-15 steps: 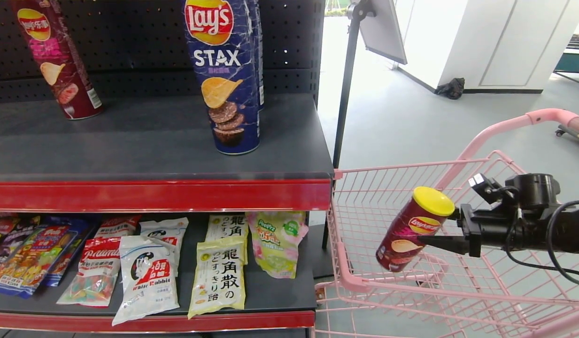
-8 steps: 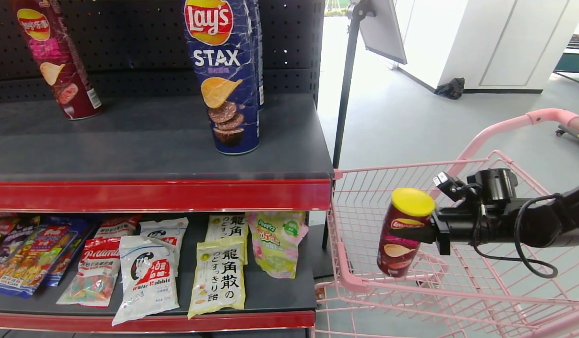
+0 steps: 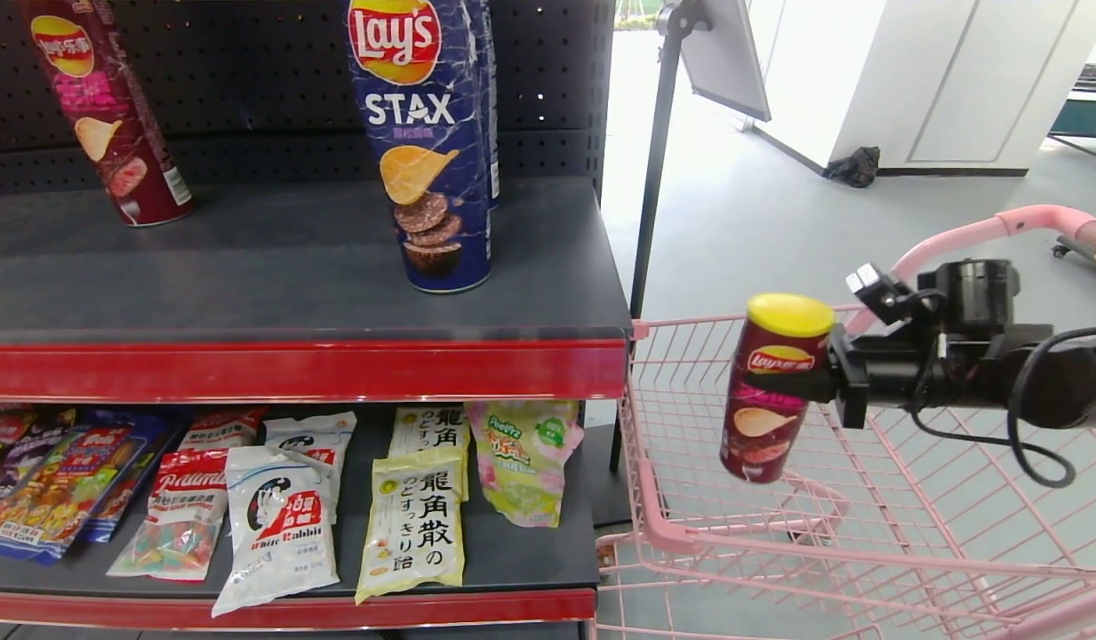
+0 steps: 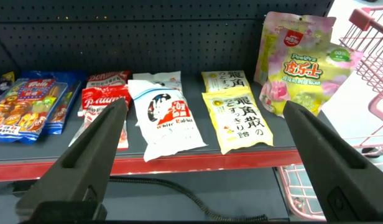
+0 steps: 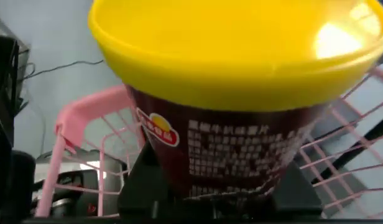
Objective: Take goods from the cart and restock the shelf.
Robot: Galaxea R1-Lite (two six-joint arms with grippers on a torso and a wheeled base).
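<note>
My right gripper (image 3: 792, 384) is shut on a dark red chip can (image 3: 768, 391) with a yellow lid, held nearly upright above the pink cart (image 3: 690, 533), level with the upper shelf's red edge (image 3: 299, 369). In the right wrist view the chip can (image 5: 229, 149) sits close, lid toward the camera, between the gripper's fingers (image 5: 148, 186). My left gripper (image 4: 204, 155) stands open in front of the lower shelf, facing the snack bags (image 4: 166, 112).
On the upper shelf stand a blue chip can (image 3: 423, 142) near the right end and a dark red chip can (image 3: 103, 107) at the far left, with bare shelf (image 3: 272, 258) between. The lower shelf holds several snack bags (image 3: 281, 507). A black pole (image 3: 650, 160) rises beside the shelf.
The right arm has lifted the chip can higher above the cart and turned it from tilted to nearly upright. The left gripper and shelf items look unchanged.
</note>
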